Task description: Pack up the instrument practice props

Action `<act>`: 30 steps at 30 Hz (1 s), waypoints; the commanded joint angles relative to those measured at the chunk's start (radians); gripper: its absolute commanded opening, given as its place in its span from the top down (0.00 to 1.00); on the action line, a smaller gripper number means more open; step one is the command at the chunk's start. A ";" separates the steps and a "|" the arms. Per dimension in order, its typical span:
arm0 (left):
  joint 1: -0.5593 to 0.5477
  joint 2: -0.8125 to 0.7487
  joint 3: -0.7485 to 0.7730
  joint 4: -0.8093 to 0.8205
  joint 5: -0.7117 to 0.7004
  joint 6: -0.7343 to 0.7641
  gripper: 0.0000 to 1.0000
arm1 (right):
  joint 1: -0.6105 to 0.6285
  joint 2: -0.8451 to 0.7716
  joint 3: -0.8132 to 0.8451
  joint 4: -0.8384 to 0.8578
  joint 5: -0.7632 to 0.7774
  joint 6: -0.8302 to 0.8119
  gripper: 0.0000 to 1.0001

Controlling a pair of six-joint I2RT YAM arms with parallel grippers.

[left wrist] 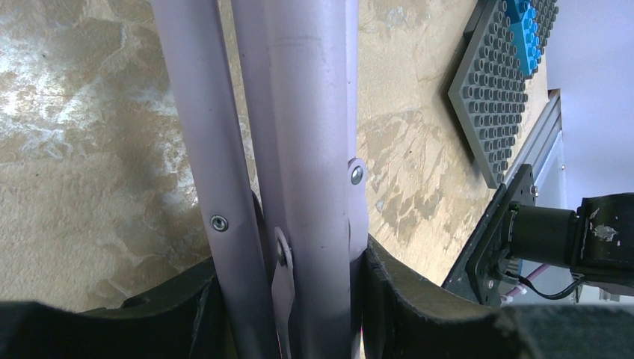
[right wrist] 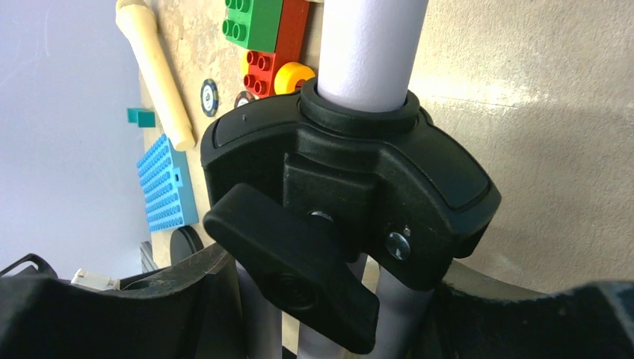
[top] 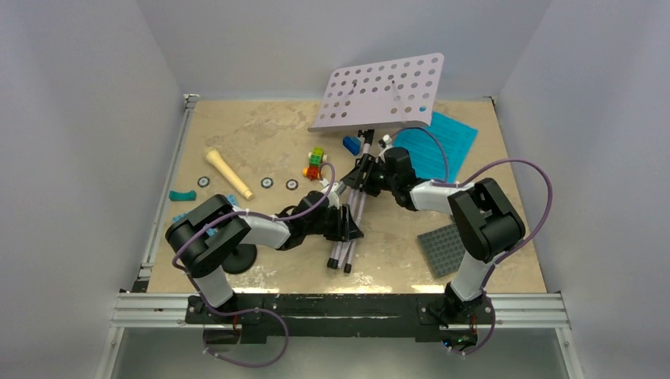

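The lavender hole-punched music stand (top: 379, 93) leans over the table's middle, its lavender tripod legs (top: 348, 237) folded together. My left gripper (top: 346, 223) is shut on those legs (left wrist: 306, 149), with a finger on each side of the left gripper (left wrist: 288, 299). My right gripper (top: 373, 178) is shut on the stand's tubes just below the black clamp collar (right wrist: 351, 179); in the wrist view the right gripper (right wrist: 336, 307) has a finger on each side. Teal sheet-music pages (top: 438, 142) lie back right. The cream toy microphone (top: 229, 174) lies on the left. The black mic stand base (top: 241, 258) is partly hidden under my left arm.
A grey studded baseplate (top: 442, 249) lies front right, under my right arm. A blue baseplate (right wrist: 166, 183) sits at the left edge. Coloured bricks (top: 316, 163) and a blue brick (top: 351, 144) lie near the stand. Small round discs (top: 267, 182) and a teal piece (top: 182, 195) lie on the left.
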 commanded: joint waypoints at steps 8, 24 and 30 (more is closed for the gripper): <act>0.024 0.063 0.047 -0.034 -0.197 0.147 1.00 | 0.031 -0.008 0.033 0.045 -0.036 -0.116 0.62; 0.024 0.051 0.004 -0.012 -0.215 0.137 1.00 | 0.031 -0.036 0.002 -0.021 -0.022 -0.122 0.14; 0.024 0.050 0.001 -0.007 -0.214 0.135 1.00 | 0.031 -0.049 -0.016 -0.031 -0.011 -0.130 0.13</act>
